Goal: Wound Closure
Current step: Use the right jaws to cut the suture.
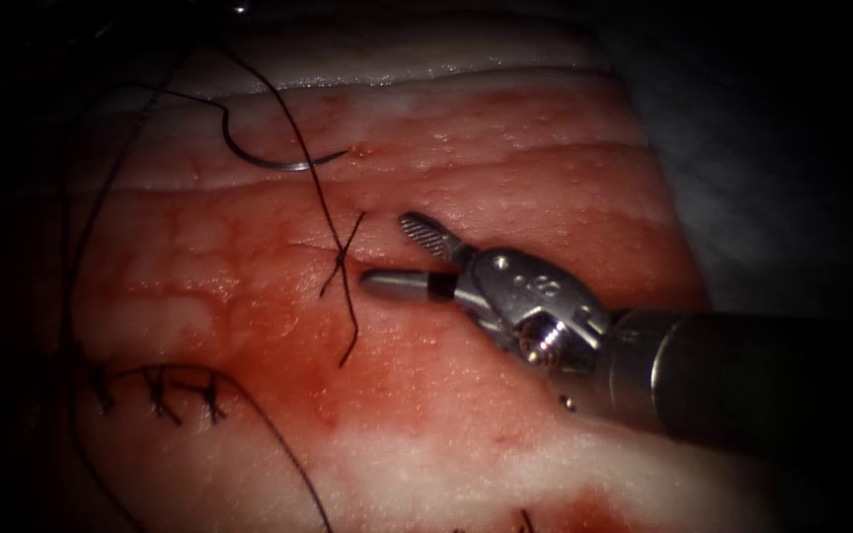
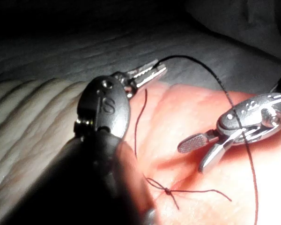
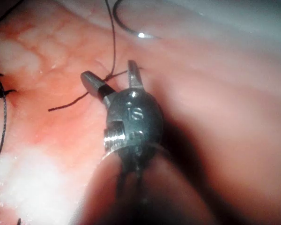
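Note:
The curved needle (image 1: 278,161) lies loose on the tissue (image 1: 505,188), up and left of the knot, held by no tool and not in the tissue; it also appears in the right wrist view (image 3: 131,31). A tied knot (image 1: 340,255) with short tails sits on the cut. My right tool (image 1: 394,257) hovers just right of the knot, jaws open and holding nothing (image 3: 113,77). In the left wrist view my left tool (image 2: 149,73) is shut on the dark thread (image 2: 201,65), which arcs away from its tip; the knot (image 2: 166,191) lies below it.
Several earlier stitches (image 1: 155,390) cross the cut at the lower left. Long thread (image 1: 288,118) runs from the needle down past the knot, and another strand (image 1: 278,434) trails toward the front. Red fluid (image 1: 377,385) stains the tissue near the knot.

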`<state>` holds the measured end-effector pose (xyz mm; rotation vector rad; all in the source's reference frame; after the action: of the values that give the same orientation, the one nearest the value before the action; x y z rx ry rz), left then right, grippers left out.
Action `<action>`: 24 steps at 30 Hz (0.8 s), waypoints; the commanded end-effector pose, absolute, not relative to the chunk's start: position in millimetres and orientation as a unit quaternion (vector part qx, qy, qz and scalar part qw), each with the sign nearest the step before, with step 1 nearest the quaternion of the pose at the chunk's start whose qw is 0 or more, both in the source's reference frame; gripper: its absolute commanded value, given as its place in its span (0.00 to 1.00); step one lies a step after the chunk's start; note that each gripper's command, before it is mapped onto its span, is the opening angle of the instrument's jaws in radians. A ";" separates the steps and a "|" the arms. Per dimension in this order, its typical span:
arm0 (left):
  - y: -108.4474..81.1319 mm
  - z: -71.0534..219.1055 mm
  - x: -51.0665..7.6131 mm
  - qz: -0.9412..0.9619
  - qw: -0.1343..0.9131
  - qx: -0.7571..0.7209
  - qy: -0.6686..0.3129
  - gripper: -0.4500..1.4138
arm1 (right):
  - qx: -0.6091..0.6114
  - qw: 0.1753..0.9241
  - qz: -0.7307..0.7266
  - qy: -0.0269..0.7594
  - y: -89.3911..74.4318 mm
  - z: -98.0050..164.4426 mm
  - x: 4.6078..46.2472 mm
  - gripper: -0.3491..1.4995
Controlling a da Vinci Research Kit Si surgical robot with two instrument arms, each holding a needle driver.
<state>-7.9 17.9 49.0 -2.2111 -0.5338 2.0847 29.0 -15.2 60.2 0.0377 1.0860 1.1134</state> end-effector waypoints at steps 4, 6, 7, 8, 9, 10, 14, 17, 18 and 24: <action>18.7 48.1 -8.8 0.673 0.024 -0.720 -0.169 0.00 | 0.005 0.727 0.484 0.488 -14.1 62.3 32.3 0.96; 19.1 47.5 -8.9 0.672 0.025 -0.721 -0.167 0.00 | 0.003 0.726 0.482 0.490 -14.1 62.9 33.3 0.96; 19.2 47.3 -9.0 0.672 0.023 -0.721 -0.166 0.00 | -0.002 0.729 0.478 0.490 -14.1 63.2 33.7 0.96; 19.3 47.2 -9.0 0.672 0.024 -0.721 -0.166 0.00 | -0.003 0.729 0.478 0.490 -14.1 63.4 34.0 0.96; 19.4 47.1 -9.1 0.672 0.025 -0.721 -0.166 0.00 | -0.005 0.730 0.475 0.491 -14.1 63.6 34.4 0.96; 19.4 47.1 -9.2 0.672 0.023 -0.722 -0.164 0.00 | -0.007 0.731 0.473 0.491 -14.1 63.7 34.6 0.96; 19.5 47.1 -9.5 0.673 0.024 -0.721 -0.162 0.00 | -0.019 0.733 0.467 0.495 -13.8 63.8 35.5 0.97; 19.4 47.1 -9.6 0.672 0.024 -0.722 -0.162 0.00 | -0.030 0.737 0.453 0.501 -13.5 64.0 36.2 0.97; 19.4 47.2 -9.7 0.672 0.024 -0.722 -0.162 0.00 | -0.034 0.735 0.451 0.506 -13.5 64.1 36.4 0.97; 19.2 47.2 -9.8 0.673 0.022 -0.721 -0.162 0.00 | -0.047 0.728 0.429 0.533 -12.9 64.5 37.3 0.92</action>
<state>-9.3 18.7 46.8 -2.2314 -0.5054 2.0844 36.5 -13.1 64.0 -0.1062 1.1782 0.9466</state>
